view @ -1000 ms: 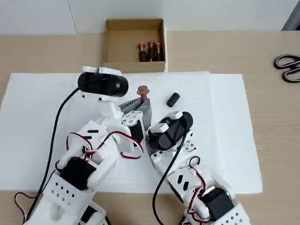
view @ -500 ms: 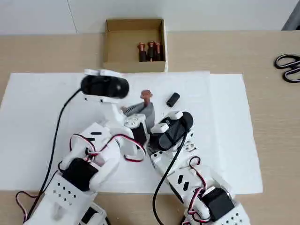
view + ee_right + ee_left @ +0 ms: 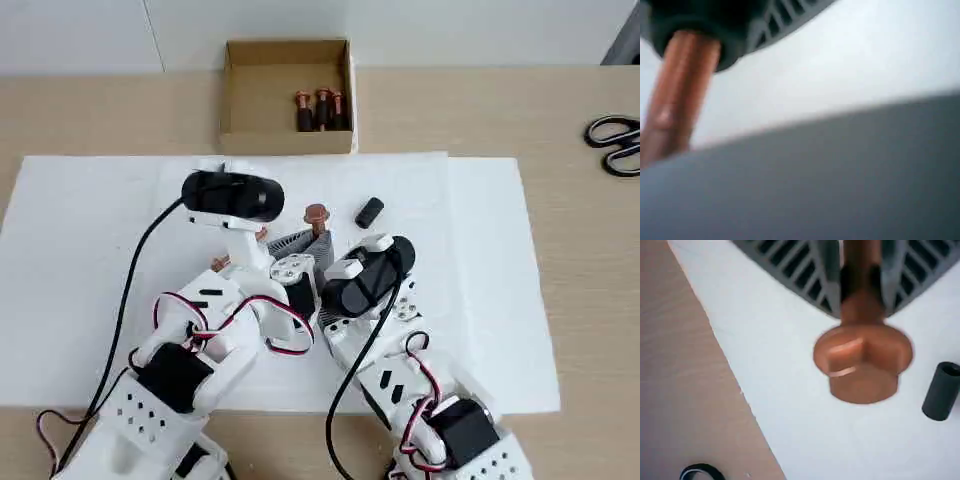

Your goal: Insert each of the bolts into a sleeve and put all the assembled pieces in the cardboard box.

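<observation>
Surface: light wood counter, pale wall along its far edge. A white sheet covers most of the work area; both arms stand at its near side. Scissors lie on bare wood at the far right, well apart from the work. The cardboard box sits on wood just beyond the sheet's far edge, top open. Three assembled pieces stand side by side inside, against its right wall.

Items: left end effector is clamped on the shank of a copper bolt, hex head sticking out past the tips, over the sheet. A loose black sleeve lies on the sheet near the bolt head, not touching. The right arm is close alongside the left arm. Right end effector is tucked low between the arms; apart or together, cannot tell. A small copper piece lies on the sheet by the left arm, partly hidden, ID not confirmed.

Change vs 1.0 s ago: left arm has drawn back toward its base & slightly right, bolt carried w/ it. The head is now farther from the box. Grip unchanged. Sleeve, box contents, scissors: same pos. Right arm approx. static. The copper piece was covered by the left arm earlier.
</observation>
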